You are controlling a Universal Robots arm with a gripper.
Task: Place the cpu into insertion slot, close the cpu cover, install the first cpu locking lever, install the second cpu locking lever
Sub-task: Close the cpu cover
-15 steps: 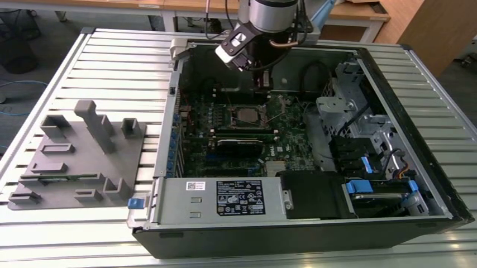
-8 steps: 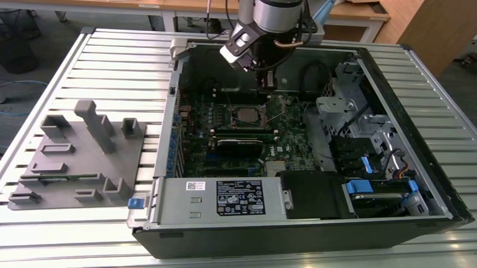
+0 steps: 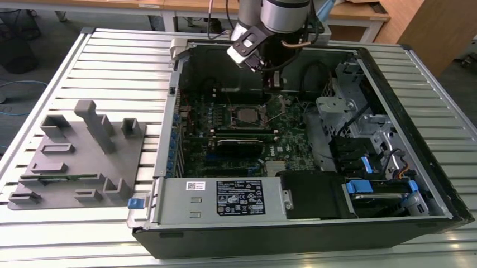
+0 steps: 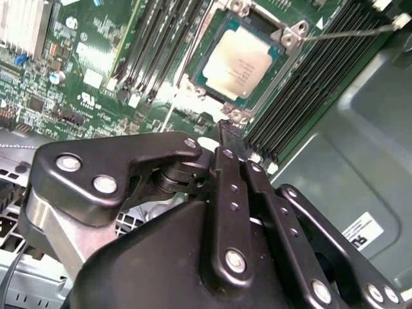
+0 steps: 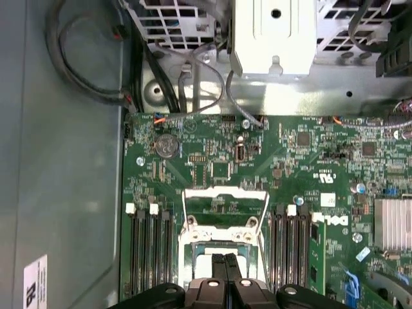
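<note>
The cpu (image 4: 237, 61) lies flat in the insertion slot (image 4: 284, 67), its pale silvery top facing up. The slot (image 3: 246, 114) sits mid-board inside the open computer case. The cpu cover (image 5: 225, 192) appears swung open beyond the slot; green board shows through its cutout. A thin wire locking lever (image 4: 347, 31) sticks out from a corner of the slot. My gripper (image 4: 226, 129) is shut with nothing between its fingers. It hovers just off the slot's edge (image 5: 226, 259). In the exterior view it hangs over the board behind the slot (image 3: 273, 85).
Long black memory slots (image 4: 309, 90) flank the socket on both sides. A finned heatsink (image 5: 393, 222) sits on the board. The grey case wall (image 5: 64, 193) is close by. A power supply (image 3: 220, 198) and drive cage (image 3: 358, 123) fill the case. A grey parts fixture (image 3: 78, 156) stands outside.
</note>
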